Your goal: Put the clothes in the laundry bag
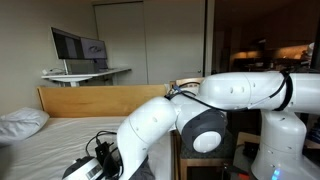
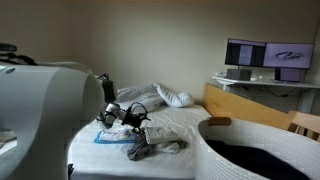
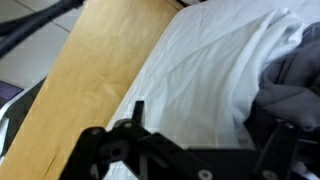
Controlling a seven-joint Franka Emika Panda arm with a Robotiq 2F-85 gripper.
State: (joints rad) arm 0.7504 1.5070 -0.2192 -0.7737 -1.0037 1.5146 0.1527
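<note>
White pillow point(image 1: 22, 122) on the bed point(image 1: 70, 135), monitor point(image 1: 78, 45) on a desk point(image 1: 90, 73) behind

Free air above clothes point(image 2: 155, 147) & open laundry bag point(image 2: 215, 155)

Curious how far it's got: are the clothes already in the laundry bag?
No, the clothes lie crumpled on the bed, outside the laundry bag.

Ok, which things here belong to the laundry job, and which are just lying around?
For the job: grey clothes, laundry bag, gripper.
Just lying about: pillow, monitor, desk, wooden headboard.
</note>
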